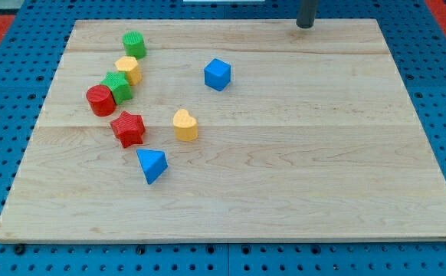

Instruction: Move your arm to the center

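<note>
My tip (306, 25), a bare rod holding nothing, stood at the wooden board's (300, 176) top edge, right of the blue cube (217, 74), apparently with the run toward centre yet to begin.

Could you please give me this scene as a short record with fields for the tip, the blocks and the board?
tip: my tip at the view's top edge, right of middle, touching no block
nearest block: blue cube, apart from the tip
left cluster: green cylinder, yellow block, green block, red cylinder
lower group: red star, yellow heart, blue triangle
board: wooden board on a blue pegboard
task state: tip not yet at the centre
</note>
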